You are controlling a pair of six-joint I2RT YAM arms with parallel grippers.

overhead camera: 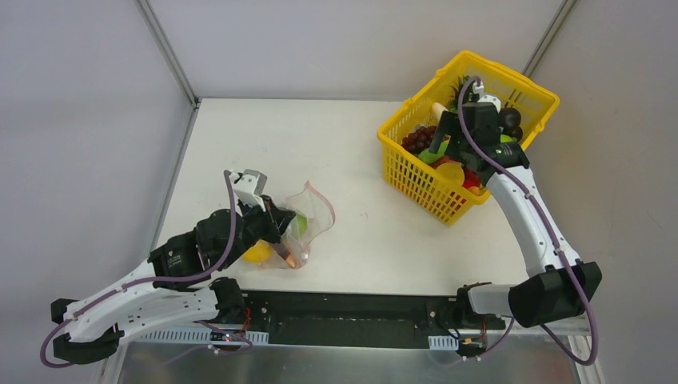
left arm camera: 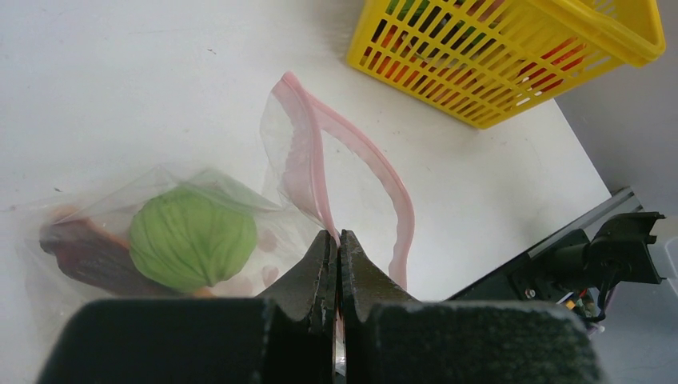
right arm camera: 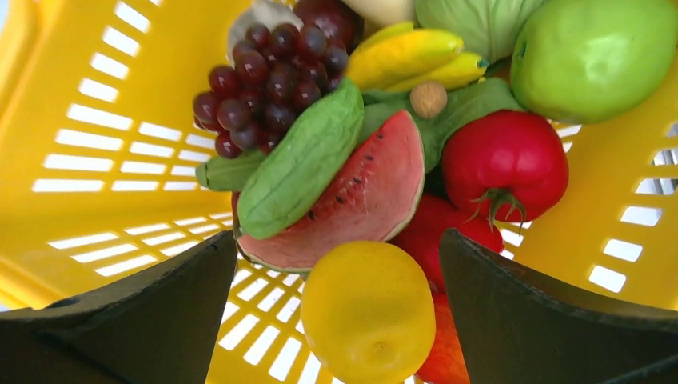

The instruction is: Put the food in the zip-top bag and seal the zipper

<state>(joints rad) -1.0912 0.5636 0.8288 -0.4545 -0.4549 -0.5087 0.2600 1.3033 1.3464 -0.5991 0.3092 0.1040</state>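
Observation:
The clear zip-top bag [overhead camera: 308,220] lies at the near left of the table with its mouth open, also in the left wrist view [left arm camera: 240,216]. Its pink zipper [left arm camera: 364,156] loops open. Inside are a green cabbage [left arm camera: 192,238] and a dark reddish piece [left arm camera: 84,256]. My left gripper [left arm camera: 337,237] is shut on the bag's pink rim; it also shows in the top view [overhead camera: 280,228]. My right gripper [right arm camera: 336,256] is open inside the yellow basket [overhead camera: 416,180], its fingers either side of a yellow lemon [right arm camera: 368,312]. Beside it lie a watermelon slice [right arm camera: 360,200], tomato [right arm camera: 504,160], grapes [right arm camera: 268,72] and cucumber [right arm camera: 300,160].
The basket stands at the far right of the table; its wall [right arm camera: 104,144] closes round the right gripper. A green apple [right arm camera: 592,56] and bananas [right arm camera: 416,56] lie deeper in it. A yellow fruit [overhead camera: 258,253] shows under the left wrist. The table's near edge has a black rail [overhead camera: 352,308].

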